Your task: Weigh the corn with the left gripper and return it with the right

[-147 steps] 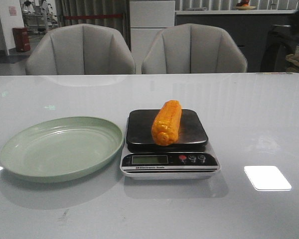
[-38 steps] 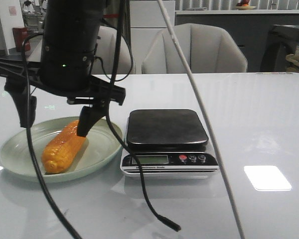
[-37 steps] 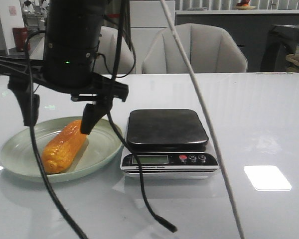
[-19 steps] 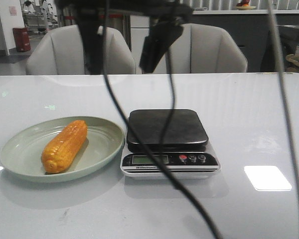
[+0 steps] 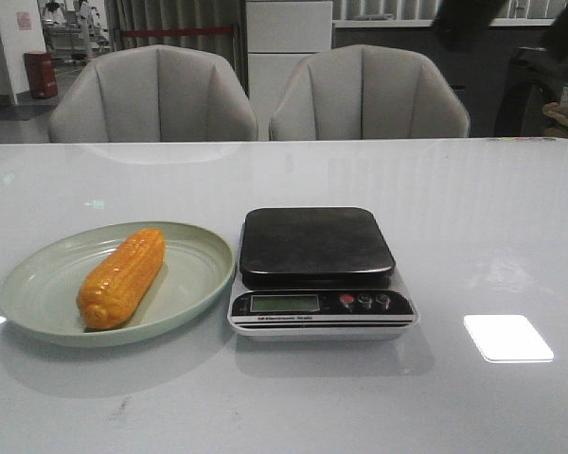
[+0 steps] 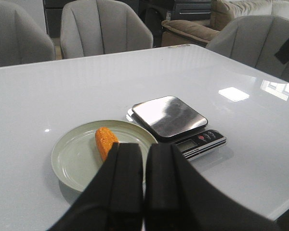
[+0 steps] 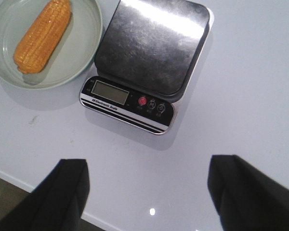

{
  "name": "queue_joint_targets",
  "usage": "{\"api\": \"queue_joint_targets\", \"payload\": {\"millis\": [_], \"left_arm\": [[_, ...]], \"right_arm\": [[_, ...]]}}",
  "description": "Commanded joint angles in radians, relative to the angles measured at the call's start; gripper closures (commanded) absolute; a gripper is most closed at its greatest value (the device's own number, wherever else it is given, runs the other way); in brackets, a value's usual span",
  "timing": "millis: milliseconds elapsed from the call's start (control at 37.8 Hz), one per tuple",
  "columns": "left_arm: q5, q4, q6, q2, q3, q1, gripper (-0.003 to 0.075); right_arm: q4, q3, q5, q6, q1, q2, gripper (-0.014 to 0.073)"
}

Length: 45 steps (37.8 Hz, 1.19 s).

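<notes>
1. The corn point(image 5: 121, 278) lies on its side in the pale green plate point(image 5: 38, 312), just beside the kitchen scale point(image 5: 322, 307), whose dark platform point(image 5: 316, 245) stands bare.
2. The left gripper point(image 6: 143, 185), seen only from its own wrist camera, hangs high above the table point(image 5: 492, 218) with its two black fingers point(image 6: 123, 183) pressed together and nothing between them.
3. The right gripper point(image 7: 147, 190) hovers high up to the right of the scale with its fingers point(image 7: 65, 192) spread wide apart, holding nothing.
4. Judged from the layout, the corn looks to be back on the plate with weighing done, and the step in hand is pulling both arms clear.
5. To do it well, each arm would best lift straight up before swinging away, so that no finger or cable brushes the plate rim or nudges the scale.
6. The right gripper's fingers are best left spread and well above the cob, which lies free and could roll if touched.
</notes>
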Motion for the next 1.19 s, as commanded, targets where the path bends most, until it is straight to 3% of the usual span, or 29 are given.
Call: {"api": "queue_joint_targets", "payload": {"millis": [0,635,820,978,1058,1163], "left_arm": [[-0.072,0.009,-0.001,-0.008,-0.025,-0.001,0.0607],[-0.072,0.009,-0.001,-0.008,-0.025,-0.001,0.0607],[-0.072,0.009,-0.001,-0.008,-0.025,-0.001,0.0607],[-0.072,0.009,-0.001,-0.008,-0.025,-0.001,0.0606],[-0.072,0.009,-0.001,-0.008,-0.025,-0.001,0.0607],[-0.072,0.009,-0.001,-0.008,-0.025,-0.001,0.0607]], "right_arm": [[-0.004,0.069,-0.131,-0.031,-0.008,-0.136,-0.0012],[-0.135,0.697,-0.595,-0.044,-0.008,-0.95,-0.0012],[-0.135,0.808,-0.76,-0.044,-0.008,-0.999,-0.0012],[-0.135,0.833,-0.766,-0.044,-0.008,-0.999,-0.0004],[-0.135,0.834,-0.749,-0.044,-0.008,-0.999,0.0073],[-0.135,0.834,-0.705,-0.044,-0.008,-0.999,0.0397]]}}
